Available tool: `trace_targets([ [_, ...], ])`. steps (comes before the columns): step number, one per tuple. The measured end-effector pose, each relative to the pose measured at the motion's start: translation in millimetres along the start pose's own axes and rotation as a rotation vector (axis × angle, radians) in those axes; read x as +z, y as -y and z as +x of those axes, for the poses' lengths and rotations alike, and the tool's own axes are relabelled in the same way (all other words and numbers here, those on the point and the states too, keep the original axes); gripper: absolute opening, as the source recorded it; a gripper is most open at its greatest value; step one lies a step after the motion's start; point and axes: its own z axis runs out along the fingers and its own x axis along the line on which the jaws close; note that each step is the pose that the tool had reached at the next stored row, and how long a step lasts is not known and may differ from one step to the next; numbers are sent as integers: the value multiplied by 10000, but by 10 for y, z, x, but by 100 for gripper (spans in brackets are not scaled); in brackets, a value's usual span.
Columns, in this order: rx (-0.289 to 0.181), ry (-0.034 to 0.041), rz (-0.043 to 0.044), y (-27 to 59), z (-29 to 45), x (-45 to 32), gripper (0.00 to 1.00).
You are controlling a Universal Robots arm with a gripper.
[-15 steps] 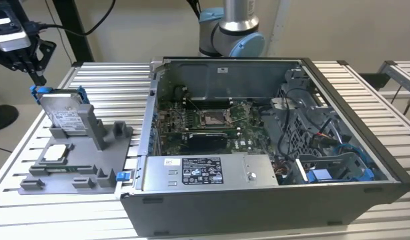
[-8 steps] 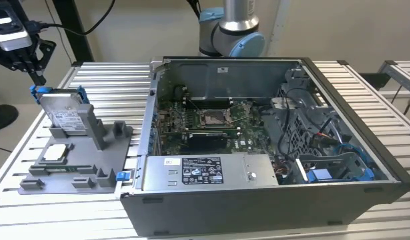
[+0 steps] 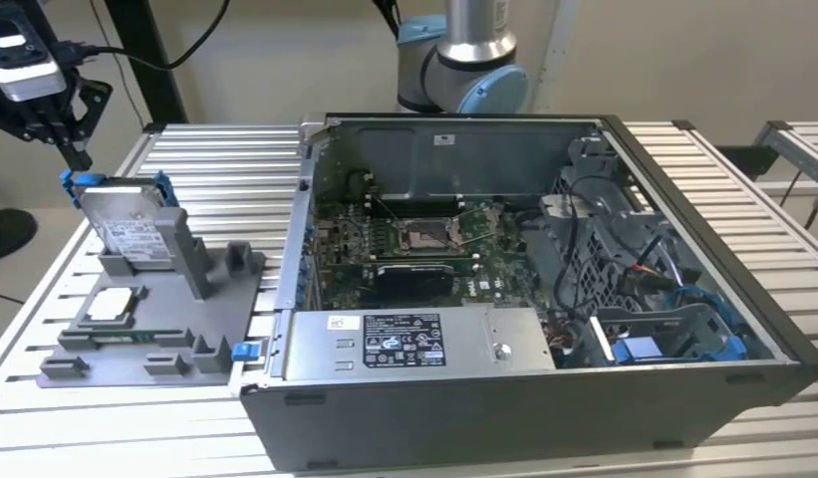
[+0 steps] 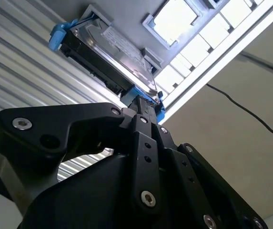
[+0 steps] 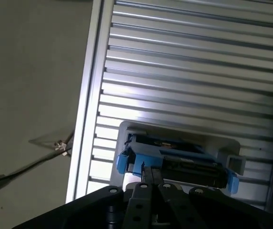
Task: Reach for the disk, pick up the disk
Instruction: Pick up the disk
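The disk (image 3: pixel 133 231) stands upright on its edge in a slot of a grey holder (image 3: pixel 196 334) at the exterior view's left. It is silver-grey with a white label and blue side rails. My gripper (image 3: pixel 81 159) hangs just above the disk's upper corner, by the blue rail, with its black fingers together and pointing down. In both wrist views the fingertips (image 4: pixel 143 104) (image 5: pixel 150 171) reach the blue rail at one end of the disk (image 4: pixel 112 52) (image 5: pixel 184 160). Nothing sits between the fingers.
A small pale square chip (image 3: pixel 110 304) lies flat on the holder in front of the disk. An open computer case (image 3: pixel 515 299) stands on the slatted metal table (image 3: pixel 209 139) to the exterior view's right. A cable (image 5: pixel 26 164) lies on the floor beyond the table edge.
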Motion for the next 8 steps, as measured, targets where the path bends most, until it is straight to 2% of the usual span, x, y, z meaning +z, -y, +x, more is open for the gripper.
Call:
trace_targets([
  [8, -240, -8, 0, 0, 0, 1, 0],
])
